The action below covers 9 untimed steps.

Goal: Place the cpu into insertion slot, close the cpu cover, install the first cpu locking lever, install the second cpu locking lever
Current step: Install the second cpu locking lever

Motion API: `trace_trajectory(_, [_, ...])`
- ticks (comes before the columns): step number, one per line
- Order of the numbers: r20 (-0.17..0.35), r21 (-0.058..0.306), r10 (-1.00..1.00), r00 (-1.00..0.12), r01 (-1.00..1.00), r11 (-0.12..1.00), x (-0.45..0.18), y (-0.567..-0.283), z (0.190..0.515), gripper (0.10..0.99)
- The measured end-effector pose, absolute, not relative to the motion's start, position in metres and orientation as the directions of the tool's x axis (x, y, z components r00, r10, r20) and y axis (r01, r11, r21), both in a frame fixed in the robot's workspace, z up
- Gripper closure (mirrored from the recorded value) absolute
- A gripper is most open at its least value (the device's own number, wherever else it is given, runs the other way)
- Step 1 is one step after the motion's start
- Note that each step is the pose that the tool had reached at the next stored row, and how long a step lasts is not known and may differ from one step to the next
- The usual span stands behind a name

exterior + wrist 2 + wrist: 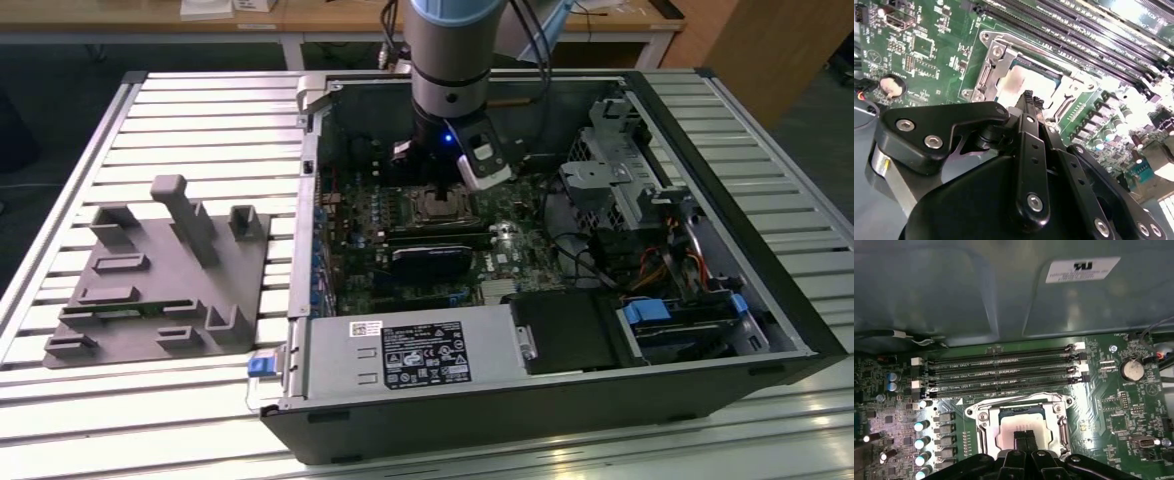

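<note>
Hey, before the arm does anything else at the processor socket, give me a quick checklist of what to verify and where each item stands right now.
1. Chip seated flat: ok, its silvery top lies level inside the cover frame.
2. Cover frame lowered around the chip: ok, as far as both wrist views show.
3. Locking levers latched: cannot tell.
4. Gripper empty: ok, it is shut with nothing between the fingers.
5. Gripper lined up with the chip: ok, its tips sit over the chip's middle.
6. Gripper tips clear of the chip's surface: cannot tell.
</note>
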State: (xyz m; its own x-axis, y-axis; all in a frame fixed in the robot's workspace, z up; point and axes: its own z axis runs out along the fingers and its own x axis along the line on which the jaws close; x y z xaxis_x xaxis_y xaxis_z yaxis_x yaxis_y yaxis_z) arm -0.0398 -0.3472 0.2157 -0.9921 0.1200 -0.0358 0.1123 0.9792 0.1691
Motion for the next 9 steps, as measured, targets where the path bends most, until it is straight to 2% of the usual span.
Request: trace_trajectory(9, [-0.038,0.169,0.119,-0.992,0.111,0.979,-0.0398,-0.347,0.217,0.98])
